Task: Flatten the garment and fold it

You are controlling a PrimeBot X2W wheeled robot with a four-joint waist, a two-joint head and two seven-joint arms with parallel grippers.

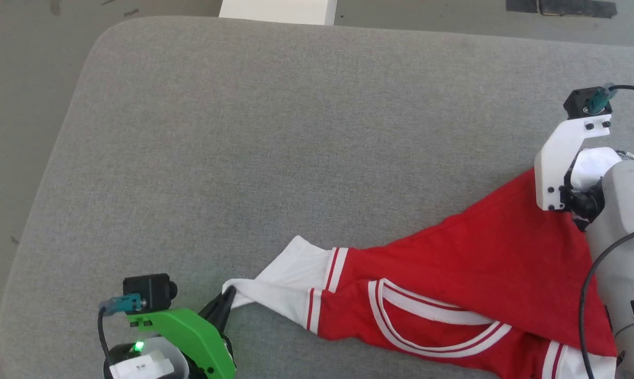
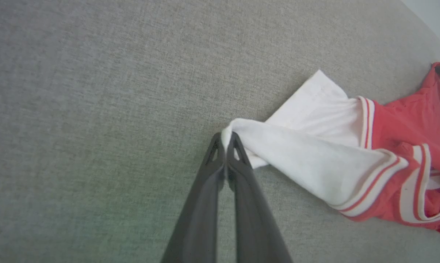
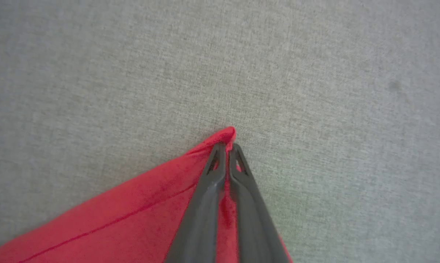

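A red shirt lies stretched and rumpled across the near right part of a grey padded table, its striped collar toward the robot. The left gripper pinches the tip of a white sleeve, fingers pressed together. The right gripper is clamped on a red corner at the shirt's far end.

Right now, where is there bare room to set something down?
Free: the grey surface beyond the garment, to its far and left edges. Crowded: the near side, where the left end effector pinches the white sleeve and the right end effector a red corner.
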